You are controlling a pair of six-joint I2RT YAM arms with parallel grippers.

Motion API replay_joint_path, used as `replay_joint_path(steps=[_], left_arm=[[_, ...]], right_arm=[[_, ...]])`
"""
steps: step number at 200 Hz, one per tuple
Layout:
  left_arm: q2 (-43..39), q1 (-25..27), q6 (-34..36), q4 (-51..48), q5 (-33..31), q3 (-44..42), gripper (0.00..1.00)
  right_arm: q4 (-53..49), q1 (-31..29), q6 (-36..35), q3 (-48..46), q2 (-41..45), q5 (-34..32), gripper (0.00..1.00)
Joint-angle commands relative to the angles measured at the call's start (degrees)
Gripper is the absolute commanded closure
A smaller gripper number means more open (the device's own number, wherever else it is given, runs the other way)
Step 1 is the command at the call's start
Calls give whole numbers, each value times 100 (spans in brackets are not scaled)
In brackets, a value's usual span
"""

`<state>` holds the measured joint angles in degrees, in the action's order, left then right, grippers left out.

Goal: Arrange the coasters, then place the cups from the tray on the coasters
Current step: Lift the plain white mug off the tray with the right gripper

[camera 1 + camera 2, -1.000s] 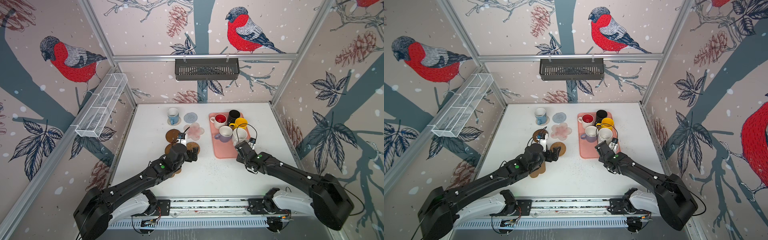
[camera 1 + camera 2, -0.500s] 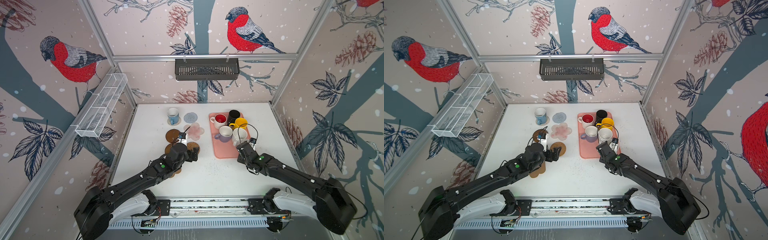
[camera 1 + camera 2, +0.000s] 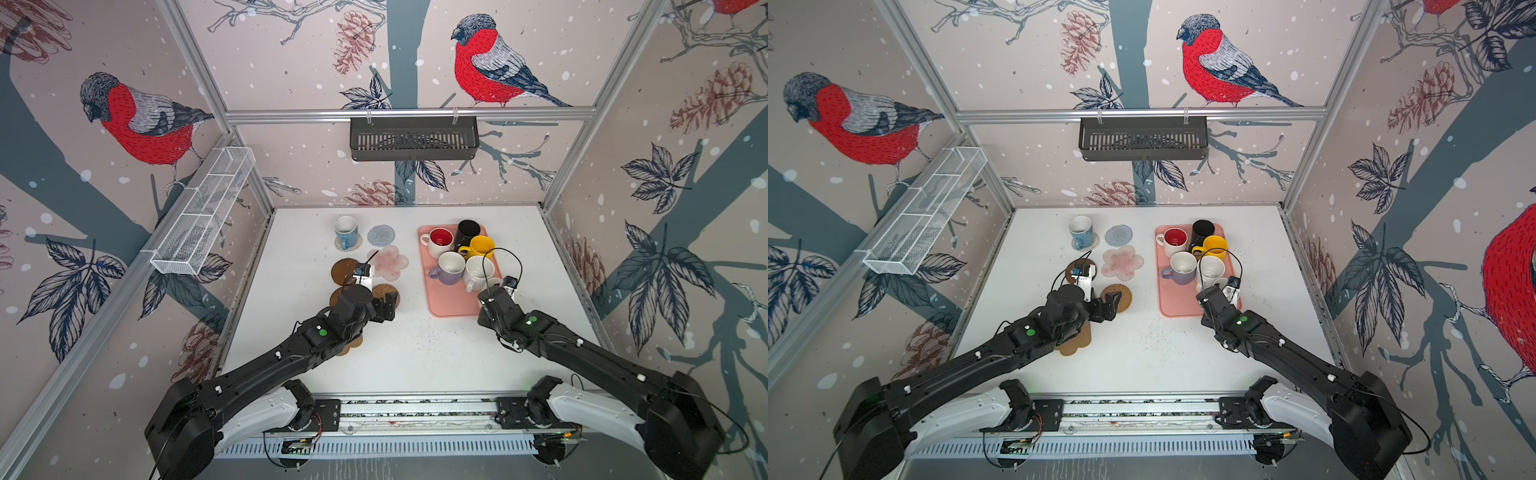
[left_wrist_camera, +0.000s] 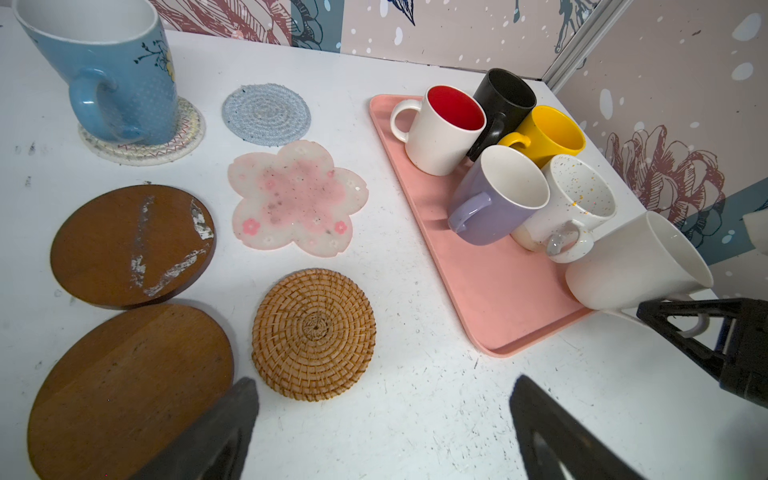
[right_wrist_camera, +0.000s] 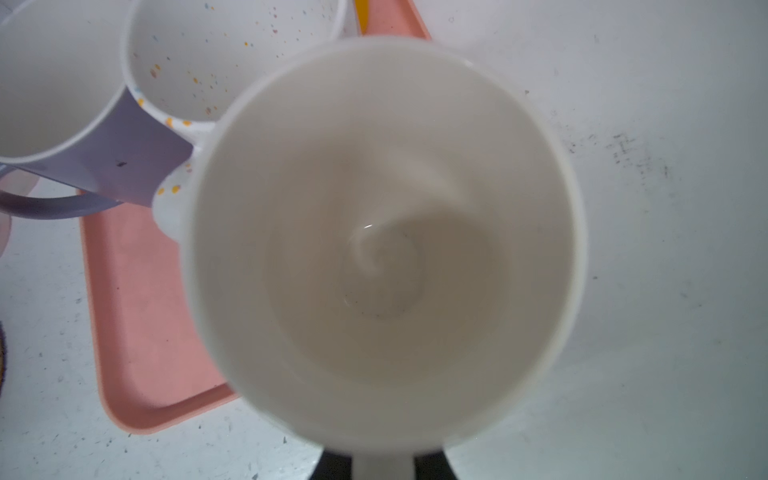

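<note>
White mug [image 4: 636,266] leans at the near corner of the pink tray [image 4: 490,291], its handle pinched between the right fingers [image 5: 334,467]. Left fingers [image 4: 216,436] are spread wide above the surface, near the wicker coaster [image 4: 313,334].

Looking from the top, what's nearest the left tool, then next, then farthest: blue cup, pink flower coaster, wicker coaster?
1. The wicker coaster, right by the left tool.
2. The pink flower coaster, just behind it.
3. The blue cup, far back on the left.

Coasters [image 4: 313,332] L of tray [image 4: 490,291]; mugs [image 4: 498,199] on tray, far end; 1 mug [image 4: 112,70] on far-L coaster [image 4: 183,139].
</note>
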<state>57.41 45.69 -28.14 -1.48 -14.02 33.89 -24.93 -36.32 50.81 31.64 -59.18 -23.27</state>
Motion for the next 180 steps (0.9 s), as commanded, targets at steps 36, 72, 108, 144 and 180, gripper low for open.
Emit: replay_joint_path(steps=[36,72,108,144,180], left_arm=[[20,-42,-27,-210,-70,339,5],[43,-86,-37,-331,-122,483,5],[25,-157,-71,-372,-141,490,5],[-135,-175,-167,-308,-223,356,5],[-385,-212,-309,-502,-550,301,5]], right_arm=[[-277,-174,-23,139,465,85,98],[-525,-506,95,185,796,155,98],[-529,-1114,227,150,862,198,98],[-456,-1829,254,296,487,44,99],[-32,-2468,70,543,23,-52,99]])
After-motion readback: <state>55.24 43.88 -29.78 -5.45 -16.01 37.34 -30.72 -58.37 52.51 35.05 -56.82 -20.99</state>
